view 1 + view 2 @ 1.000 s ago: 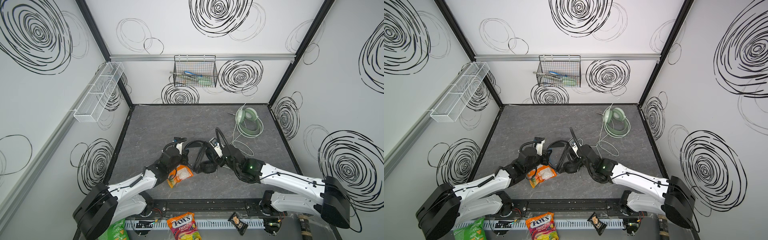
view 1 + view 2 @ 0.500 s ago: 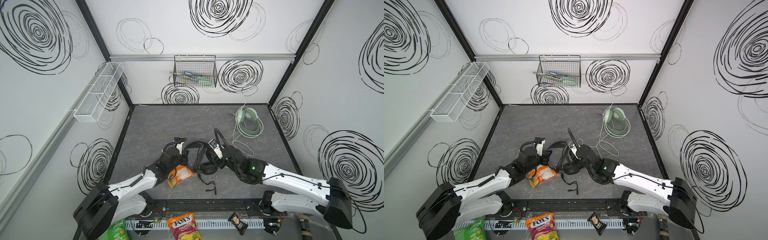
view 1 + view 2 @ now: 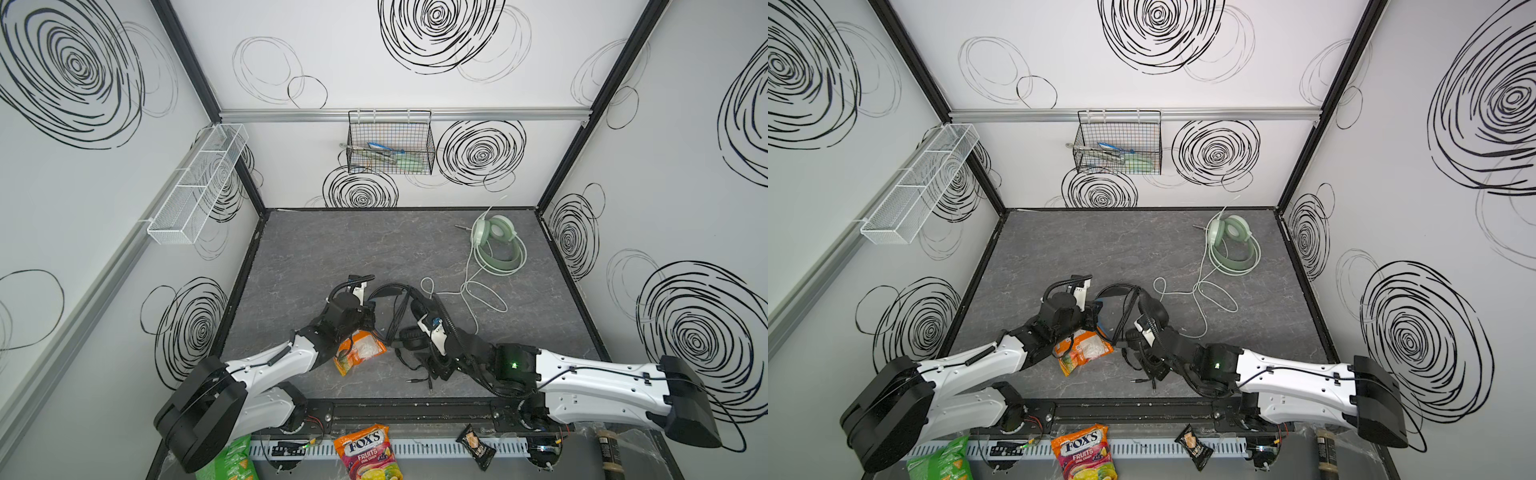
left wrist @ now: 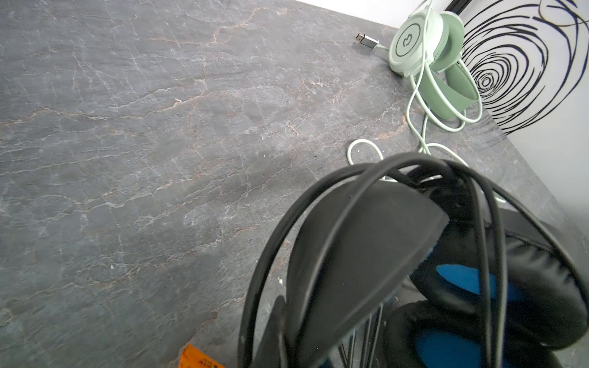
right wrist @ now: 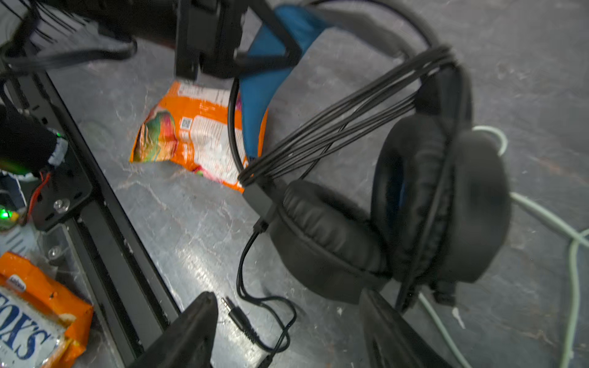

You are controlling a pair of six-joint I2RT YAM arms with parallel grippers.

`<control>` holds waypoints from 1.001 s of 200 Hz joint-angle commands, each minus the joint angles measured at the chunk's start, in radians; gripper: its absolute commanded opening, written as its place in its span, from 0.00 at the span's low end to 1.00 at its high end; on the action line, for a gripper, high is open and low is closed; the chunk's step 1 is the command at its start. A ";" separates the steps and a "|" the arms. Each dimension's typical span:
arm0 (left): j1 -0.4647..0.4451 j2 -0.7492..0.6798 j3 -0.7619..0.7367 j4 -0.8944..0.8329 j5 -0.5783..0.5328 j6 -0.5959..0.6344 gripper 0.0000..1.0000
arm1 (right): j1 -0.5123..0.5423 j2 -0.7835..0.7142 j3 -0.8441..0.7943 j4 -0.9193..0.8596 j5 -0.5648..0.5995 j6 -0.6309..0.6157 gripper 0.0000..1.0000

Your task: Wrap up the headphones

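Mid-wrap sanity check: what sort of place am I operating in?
Probably a robot test cell: swirl-printed walls box in a grey tabletop, a wire basket hangs at the back, left arm and right arm mount on a front rail.

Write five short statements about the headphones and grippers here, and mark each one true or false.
1. The black headphones have their black cable wound in several loops across them. True.
2. The right gripper is shut on the plug. False: its jaws stand open, and the plug lies loose on the table.
3. The green headphones lie near the back right corner, their pale cable loose on the table. True.
4. The left gripper hangs open over the orange bag. False: it is shut on the black headphones.
5. The wire basket on the back wall is empty. False: some items lie in it.
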State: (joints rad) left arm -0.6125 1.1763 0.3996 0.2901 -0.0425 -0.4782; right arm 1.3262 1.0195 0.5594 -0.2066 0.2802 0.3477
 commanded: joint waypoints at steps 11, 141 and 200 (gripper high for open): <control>0.007 -0.012 0.038 0.064 0.015 -0.008 0.00 | 0.046 0.068 -0.012 0.028 0.008 0.064 0.76; 0.014 -0.040 0.039 0.037 0.019 0.000 0.00 | 0.124 0.369 0.102 -0.065 0.083 0.277 0.81; 0.018 -0.043 0.039 0.040 0.024 0.002 0.00 | 0.101 0.186 -0.037 -0.063 0.074 0.403 0.81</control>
State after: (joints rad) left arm -0.6071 1.1610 0.4023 0.2836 -0.0334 -0.4747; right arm 1.4448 1.2640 0.5953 -0.2592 0.3462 0.6613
